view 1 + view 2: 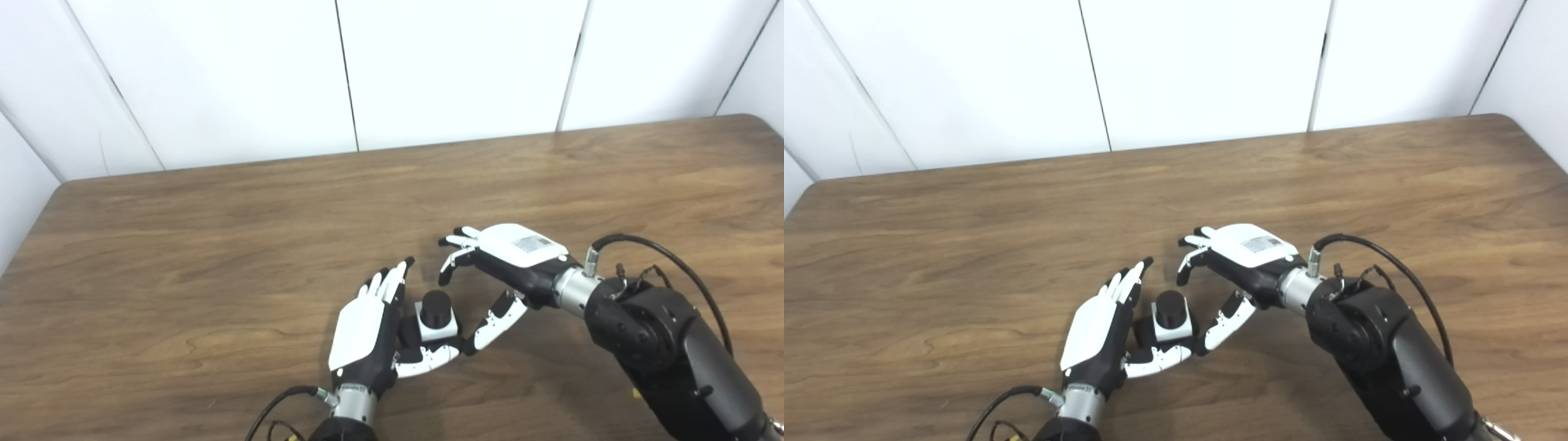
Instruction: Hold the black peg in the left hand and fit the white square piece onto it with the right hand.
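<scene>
A black round peg [435,306] stands upright in a white square piece [439,331] on the wooden table [184,245]. My left hand [361,327] lies just left of them, palm toward the piece. Its fingers are stretched out straight and its thumb [429,359] curls along the near side of the piece. My right hand [508,257] hovers to the right and a little behind, open. Its curved fingers [456,251] reach over toward the peg without touching it, and its thumb [496,324] points at the piece's right side. The same pair shows in the right eye view, with the peg [1170,308] sitting in the white piece [1174,332].
The brown table runs wide to the left, right and back, with a white panelled wall [429,67] behind its far edge. Cables [661,257] loop off my right wrist, and another cable [275,407] trails from my left wrist.
</scene>
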Available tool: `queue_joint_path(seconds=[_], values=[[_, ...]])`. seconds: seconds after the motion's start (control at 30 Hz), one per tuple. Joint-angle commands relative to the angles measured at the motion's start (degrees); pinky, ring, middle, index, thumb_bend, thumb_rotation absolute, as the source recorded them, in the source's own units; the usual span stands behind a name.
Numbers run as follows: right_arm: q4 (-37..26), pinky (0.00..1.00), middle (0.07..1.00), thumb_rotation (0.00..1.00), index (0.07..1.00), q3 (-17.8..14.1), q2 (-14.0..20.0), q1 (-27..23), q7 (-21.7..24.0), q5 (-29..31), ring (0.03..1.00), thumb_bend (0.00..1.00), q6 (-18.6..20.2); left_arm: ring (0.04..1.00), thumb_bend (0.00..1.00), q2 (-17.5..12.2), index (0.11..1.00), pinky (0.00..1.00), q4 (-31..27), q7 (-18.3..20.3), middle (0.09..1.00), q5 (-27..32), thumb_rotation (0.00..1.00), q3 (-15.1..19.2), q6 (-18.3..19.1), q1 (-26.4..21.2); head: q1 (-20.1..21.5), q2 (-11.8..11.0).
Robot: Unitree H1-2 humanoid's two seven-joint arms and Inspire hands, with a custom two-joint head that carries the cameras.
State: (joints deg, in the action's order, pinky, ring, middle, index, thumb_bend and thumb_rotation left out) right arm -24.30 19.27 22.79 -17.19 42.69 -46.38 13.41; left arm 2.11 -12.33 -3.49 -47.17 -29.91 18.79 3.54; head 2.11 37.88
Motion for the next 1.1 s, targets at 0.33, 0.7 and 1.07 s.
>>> queue_joint_path(seconds=[0.33, 0.7, 1.07], values=[[-5.2, 0.95, 0.963, 0.40, 0.734, -4.3, -1.0, -2.9, -1.7, -0.1, 1.000, 0.89, 2.7, 1.000, 1.00, -0.9, 0.998, 1.00, -5.7, 1.4, 1.000, 3.7, 0.57, 2.2, -3.9, 1.4, 0.3, -1.3], [-6.9, 0.94, 0.977, 0.45, 0.824, -10.7, 0.4, 0.2, -2.7, 4.7, 1.000, 0.92, 4.8, 0.984, 0.96, -0.2, 1.000, 0.88, -11.1, 1.5, 1.000, 10.2, 0.72, 10.7, -2.3, 1.6, 0.8, -1.8], [-6.3, 0.82, 0.964, 0.66, 0.887, -15.8, 2.1, 5.2, -6.6, 8.2, 0.981, 0.83, 5.4, 0.956, 0.83, -3.5, 1.000, 0.90, -12.9, 3.1, 0.977, 16.8, 1.00, 21.5, -2.6, -0.1, 1.2, -2.1]])
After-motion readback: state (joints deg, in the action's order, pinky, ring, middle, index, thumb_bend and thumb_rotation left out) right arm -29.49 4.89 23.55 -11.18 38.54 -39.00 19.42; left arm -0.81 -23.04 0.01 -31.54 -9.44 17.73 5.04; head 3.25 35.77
